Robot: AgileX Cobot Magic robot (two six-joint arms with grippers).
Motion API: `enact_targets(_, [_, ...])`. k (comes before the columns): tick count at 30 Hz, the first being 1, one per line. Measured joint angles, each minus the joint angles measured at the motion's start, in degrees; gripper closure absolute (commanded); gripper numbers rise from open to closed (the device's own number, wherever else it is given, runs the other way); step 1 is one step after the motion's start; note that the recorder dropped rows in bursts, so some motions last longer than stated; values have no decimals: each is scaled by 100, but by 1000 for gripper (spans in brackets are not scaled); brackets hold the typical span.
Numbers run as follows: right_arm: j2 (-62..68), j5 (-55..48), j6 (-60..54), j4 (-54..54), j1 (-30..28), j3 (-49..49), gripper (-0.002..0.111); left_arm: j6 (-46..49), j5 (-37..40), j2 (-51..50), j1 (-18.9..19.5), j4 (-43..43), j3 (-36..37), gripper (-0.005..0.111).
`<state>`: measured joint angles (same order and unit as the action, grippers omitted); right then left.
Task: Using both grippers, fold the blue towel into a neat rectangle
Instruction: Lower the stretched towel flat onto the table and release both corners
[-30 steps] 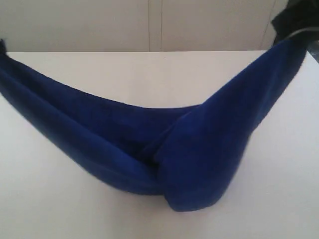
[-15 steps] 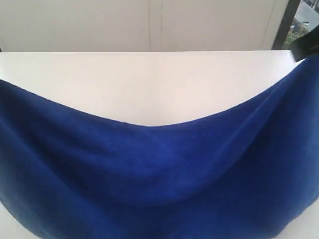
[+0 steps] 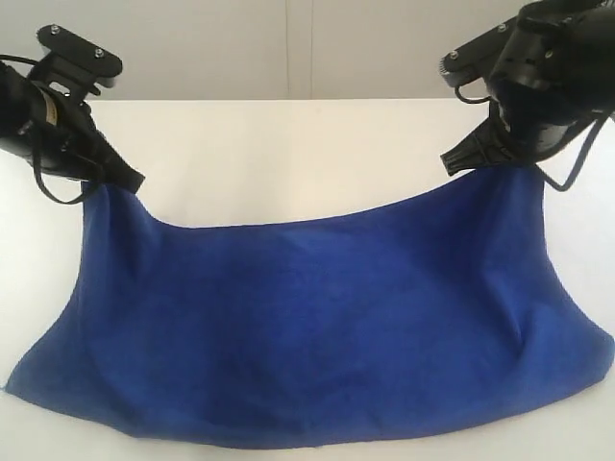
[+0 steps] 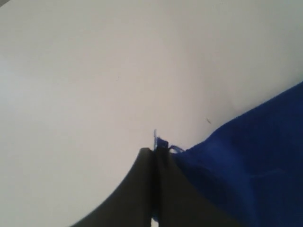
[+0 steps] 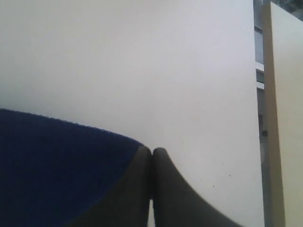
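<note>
The blue towel (image 3: 317,327) hangs spread between both grippers, its upper edge sagging in the middle and its lower part resting on the white table (image 3: 288,154). My left gripper (image 3: 130,181) is shut on the towel's upper left corner; the left wrist view shows the black fingers (image 4: 142,184) pinched together with blue threads (image 4: 161,142) sticking out at the tips. My right gripper (image 3: 452,163) is shut on the upper right corner; in the right wrist view its fingers (image 5: 163,184) press together beside the towel (image 5: 57,165).
A pale wall (image 3: 288,48) stands behind the table's far edge. In the right wrist view the table's edge and a beige panel (image 5: 284,113) lie to one side.
The towel went from a bunched, twisted strip to a spread sheet. Both grippers have come into the exterior view, holding the upper corners apart, farther from the camera.
</note>
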<state>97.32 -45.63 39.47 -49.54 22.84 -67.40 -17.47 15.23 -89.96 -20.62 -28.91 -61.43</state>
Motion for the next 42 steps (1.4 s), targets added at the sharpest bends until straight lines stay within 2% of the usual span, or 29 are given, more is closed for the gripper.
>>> enact_targets(10, [322, 769, 374, -79, -586, 0, 108, -496, -954, -537, 694, -81, 0, 107])
enact_targets(21, [447, 1563, 667, -191, -1228, 0, 108, -747, -1571, -1048, 1183, -90, 0, 107])
enact_targets(32, [1073, 2222, 956, -356, -1431, 0, 108, -856, -2078, -1562, 1273, -90, 0, 107])
enact_targets(42, [1244, 2487, 1041, -474, -1659, -243, 108, -878, -2855, -1854, 1688, 77, 0, 107])
